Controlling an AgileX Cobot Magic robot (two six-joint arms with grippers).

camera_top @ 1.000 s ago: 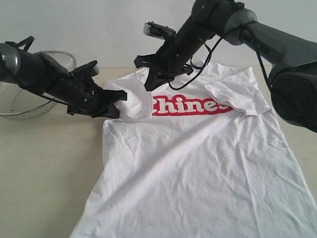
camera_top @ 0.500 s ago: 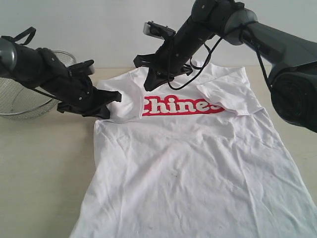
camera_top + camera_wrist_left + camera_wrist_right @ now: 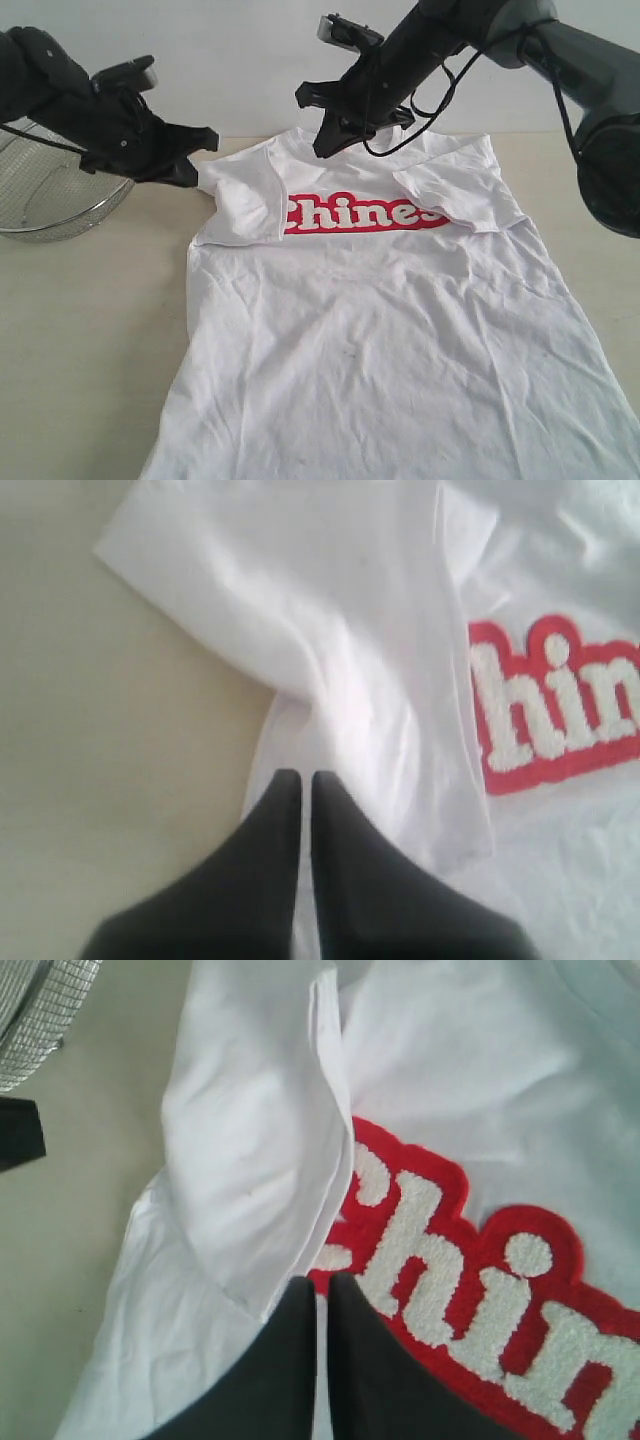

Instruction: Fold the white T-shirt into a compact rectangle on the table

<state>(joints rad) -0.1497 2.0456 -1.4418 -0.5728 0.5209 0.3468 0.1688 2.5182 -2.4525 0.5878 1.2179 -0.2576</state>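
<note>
The white T-shirt (image 3: 380,330) under me was soft matt cotton cloth, thin and finely wrinkled all over. Its lettering (image 3: 470,1290) looked like raised, fuzzy towelling in white, edged with a denser red pile. The table (image 3: 90,330) was smooth pale beige with a dull, low sheen. The basket (image 3: 45,200) was fine wire mesh, bare metal with a shiny rim. My left gripper (image 3: 305,778) and my right gripper (image 3: 322,1282) were smooth matt black, plastic by the look.
</note>
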